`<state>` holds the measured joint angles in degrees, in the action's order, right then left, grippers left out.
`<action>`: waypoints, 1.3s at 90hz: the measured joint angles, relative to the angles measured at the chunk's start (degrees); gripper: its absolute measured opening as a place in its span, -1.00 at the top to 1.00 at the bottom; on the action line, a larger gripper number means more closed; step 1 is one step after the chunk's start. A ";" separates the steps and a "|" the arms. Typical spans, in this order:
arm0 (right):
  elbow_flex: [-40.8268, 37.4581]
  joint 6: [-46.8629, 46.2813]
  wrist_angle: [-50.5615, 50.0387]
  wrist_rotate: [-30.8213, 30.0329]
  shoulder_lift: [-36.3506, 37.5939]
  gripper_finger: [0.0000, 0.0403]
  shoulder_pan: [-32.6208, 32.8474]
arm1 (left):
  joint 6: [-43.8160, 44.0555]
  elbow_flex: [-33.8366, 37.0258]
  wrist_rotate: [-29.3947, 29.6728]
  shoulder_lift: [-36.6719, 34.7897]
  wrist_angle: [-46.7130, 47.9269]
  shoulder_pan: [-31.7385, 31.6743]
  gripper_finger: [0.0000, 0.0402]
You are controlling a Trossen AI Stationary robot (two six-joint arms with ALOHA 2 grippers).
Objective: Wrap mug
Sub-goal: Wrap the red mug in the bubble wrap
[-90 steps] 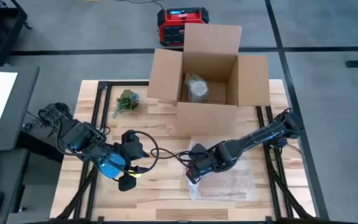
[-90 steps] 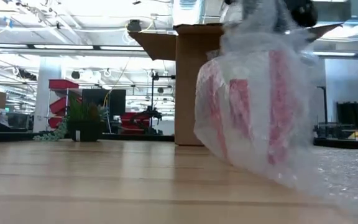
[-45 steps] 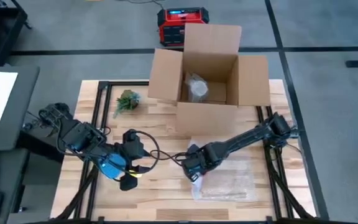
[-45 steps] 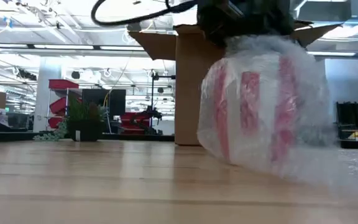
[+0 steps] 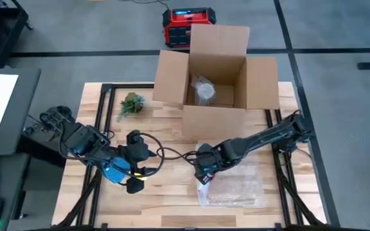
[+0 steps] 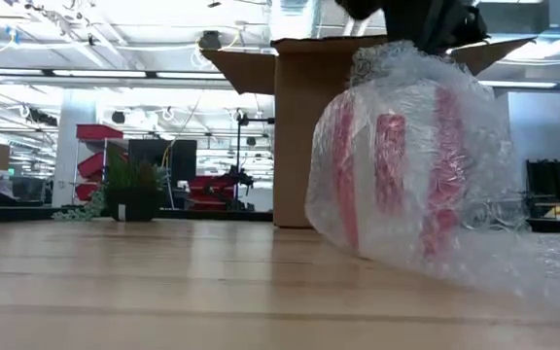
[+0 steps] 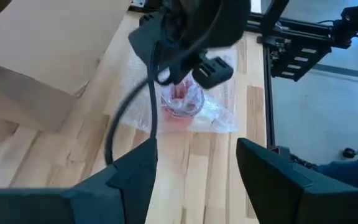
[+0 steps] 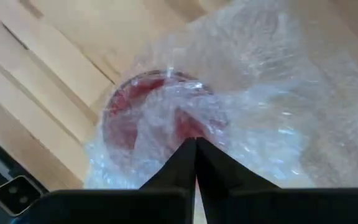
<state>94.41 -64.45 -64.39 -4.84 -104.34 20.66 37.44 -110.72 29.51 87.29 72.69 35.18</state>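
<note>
Wooden table [image 5: 166, 192] with a cardboard box [image 5: 214, 70] at the back edge and a little plant [image 5: 130, 102] off to the side. Right gripper [image 5: 203, 172] sits right over the red mug [image 6: 397, 165], which stands upright on the bubble wrap [image 5: 236, 191], its jaws clenched together just above the wrapped rim, pinching the wrap there as far as I can tell. Left gripper [image 5: 132, 187] hangs off to the side with jaws spread wide, the mug well out ahead of them.
</note>
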 joint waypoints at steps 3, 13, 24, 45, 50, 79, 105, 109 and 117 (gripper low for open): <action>0.02 -0.05 0.24 0.04 0.55 1.00 0.15 | 0.17 0.00 -0.01 0.00 0.00 0.00 0.00; 0.04 -0.89 2.02 0.30 1.77 1.00 0.87 | 0.35 0.00 -0.01 0.00 -0.02 0.00 0.00; 0.04 -0.98 3.67 0.33 1.36 1.00 1.91 | 0.46 0.00 0.12 0.00 -0.04 0.00 0.00; 0.02 1.78 6.08 1.01 -7.32 1.00 0.87 | 0.08 0.00 0.61 0.00 -0.07 -0.17 0.00; 0.04 2.28 6.17 1.64 -9.64 1.00 0.52 | -0.07 0.00 0.70 0.00 -0.09 -0.39 0.00; -0.02 5.40 3.73 3.50 -9.66 1.00 -0.61 | -1.03 0.00 1.43 0.00 -0.17 -0.81 0.00; 0.04 -0.83 3.61 -0.86 1.57 1.00 0.97 | 0.21 0.00 1.43 0.00 -0.20 -0.81 0.00; 0.07 -2.50 4.10 -4.57 2.13 1.00 1.41 | 0.24 0.00 1.41 0.00 -0.22 -0.81 0.00; 0.09 -3.92 4.24 -8.25 1.60 1.00 2.51 | 0.45 0.00 0.97 0.00 -0.33 -0.81 0.00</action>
<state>94.50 -68.37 -60.14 -13.09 -102.74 23.17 37.89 -110.72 30.48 87.29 72.36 34.37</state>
